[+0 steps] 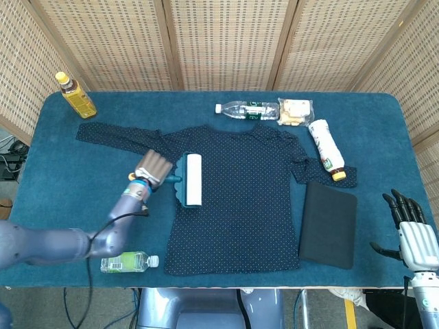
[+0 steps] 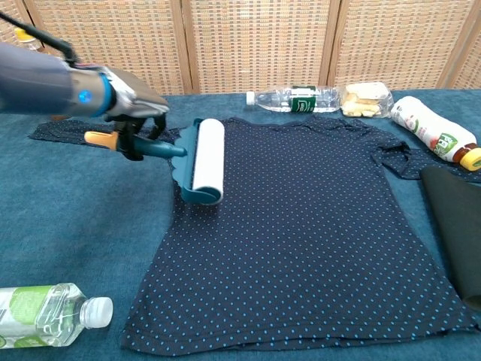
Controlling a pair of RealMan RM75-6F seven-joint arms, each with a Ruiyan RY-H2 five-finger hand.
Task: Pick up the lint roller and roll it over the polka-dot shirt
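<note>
The navy polka-dot shirt [image 1: 240,192] [image 2: 316,226] lies flat in the middle of the blue table. My left hand [image 1: 152,168] [image 2: 134,113] grips the teal handle of the lint roller [image 1: 192,179] [image 2: 206,161]. Its white roll is held just above the shirt's left edge, just under the left sleeve. An orange cap shows at the handle's end. My right hand [image 1: 411,229] hangs off the table's front right corner with fingers spread and nothing in it; the chest view does not show it.
A clear bottle [image 1: 127,261] [image 2: 49,314] lies at the front left. At the back lie a water bottle [image 1: 245,109], a snack bag [image 1: 295,111] and a white bottle [image 1: 326,155]. A dark folded cloth [image 1: 328,223] sits right of the shirt. A yellow bottle [image 1: 75,95] stands back left.
</note>
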